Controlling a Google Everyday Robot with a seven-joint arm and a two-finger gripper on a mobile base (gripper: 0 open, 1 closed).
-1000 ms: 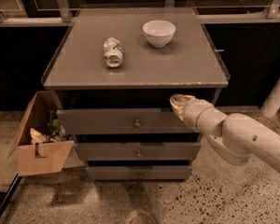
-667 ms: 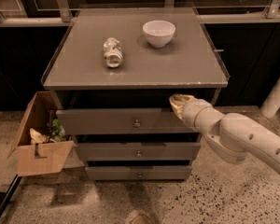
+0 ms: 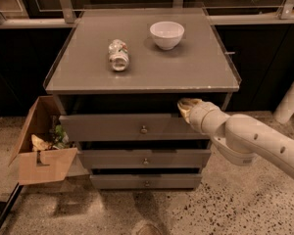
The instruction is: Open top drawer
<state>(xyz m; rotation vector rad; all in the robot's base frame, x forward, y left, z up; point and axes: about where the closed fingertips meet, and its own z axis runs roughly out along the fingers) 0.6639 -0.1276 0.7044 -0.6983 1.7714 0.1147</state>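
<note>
The top drawer [image 3: 112,128] is a wide grey front with a small round metal knob [image 3: 144,129] at its centre. It stands pulled out a little, with a dark gap between it and the cabinet top. Two shorter grey drawer fronts [image 3: 144,159] sit below it. My gripper [image 3: 185,107] is at the right end of the top drawer's upper edge, reaching into the dark gap under the cabinet top. My white arm [image 3: 250,138] comes in from the right.
On the grey cabinet top [image 3: 88,72] lie a crushed can [image 3: 118,55] and a white bowl [image 3: 166,34]. An open cardboard box [image 3: 41,143] with rubbish stands on the speckled floor at the left. A white post [image 3: 290,99] stands at the right.
The arm and gripper have shifted slightly to the left along the top drawer's upper edge. The drawer, can and bowl have not visibly moved.
</note>
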